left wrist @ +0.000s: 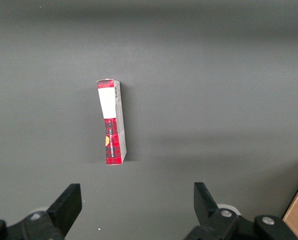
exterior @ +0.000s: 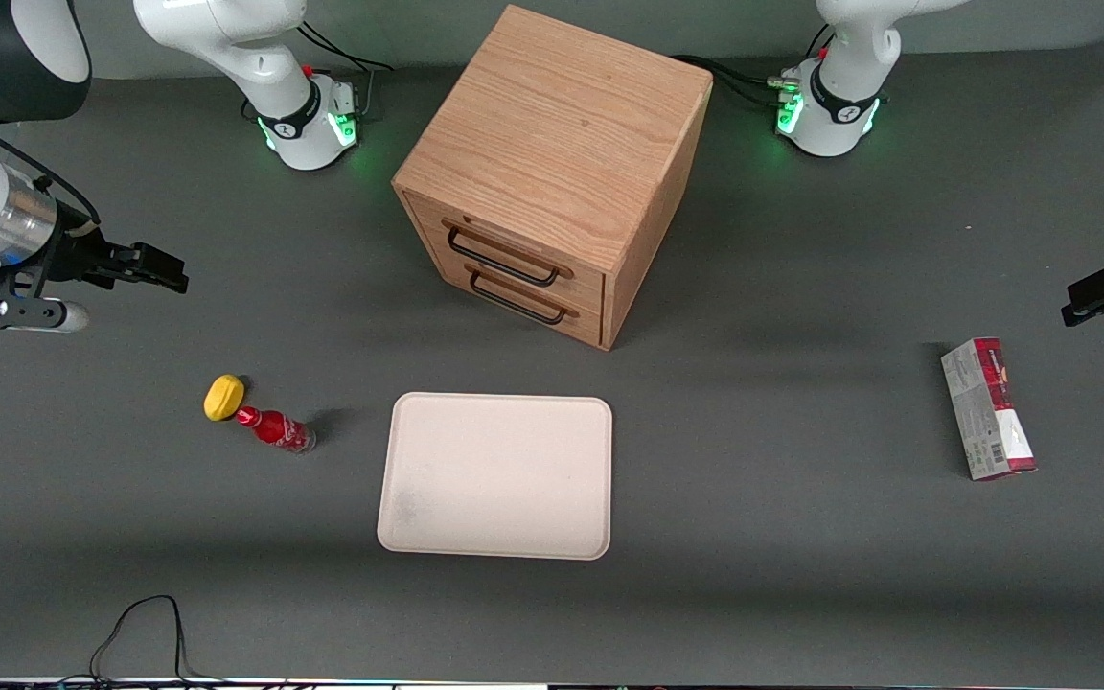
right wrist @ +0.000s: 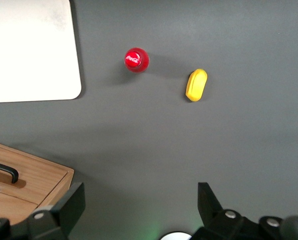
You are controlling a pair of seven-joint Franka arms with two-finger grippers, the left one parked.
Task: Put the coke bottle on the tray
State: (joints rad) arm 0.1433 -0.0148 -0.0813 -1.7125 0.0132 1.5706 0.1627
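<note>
The coke bottle [exterior: 274, 428], a tiny clear plastic one with a red cap and red label, stands on the dark grey table [exterior: 801, 575] in the left half of the front view, a little below mid-height. The wrist camera looks straight down on its cap [right wrist: 137, 60]. Just beside it, at its upper left in the front view, lies a small yellow oval lump [exterior: 223, 397]; seen from above, a clear gap separates the two. The flat cream rectangular tray [exterior: 494, 475] with rounded corners sits near the bottle toward frame centre, bare. Above the tray stands a wooden two-drawer cabinet [exterior: 552, 172], and a red-and-grey carton [exterior: 987, 408] lies toward the parked arm's end.

The gripper [exterior: 154, 268] hangs at the left edge, above the bottle and well apart from it, fingers spread and empty. The reach is judged not yet begun. Next it should descend over the cap, avoiding the lump, and close on the bottle.
</note>
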